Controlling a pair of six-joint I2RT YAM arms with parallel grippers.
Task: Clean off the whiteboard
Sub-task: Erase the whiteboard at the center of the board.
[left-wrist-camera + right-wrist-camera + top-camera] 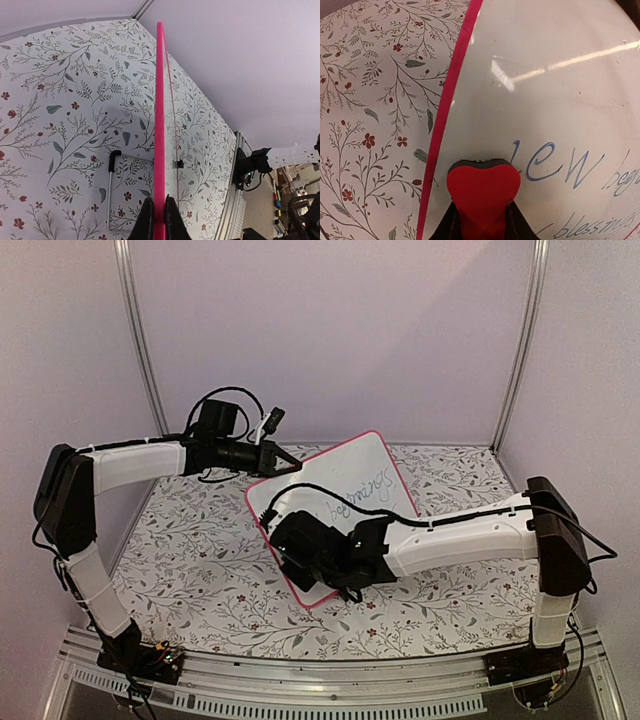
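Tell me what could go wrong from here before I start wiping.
1. The left gripper pinches the whiteboard only by its thin pink rim; wiping pressure could make it slip or twist.
2. The eraser in the right gripper sits close to the board's edge, so a stroke away from the writing might run off onto the table.

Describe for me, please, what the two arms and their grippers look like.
The left arm and right arm match: smooth white shells on the long links, bulky black housings at the elbows and wrists, and black bases. Black cables loop off the wrists and run along the links. The left gripper and right gripper have slim, dark, tapering fingers.
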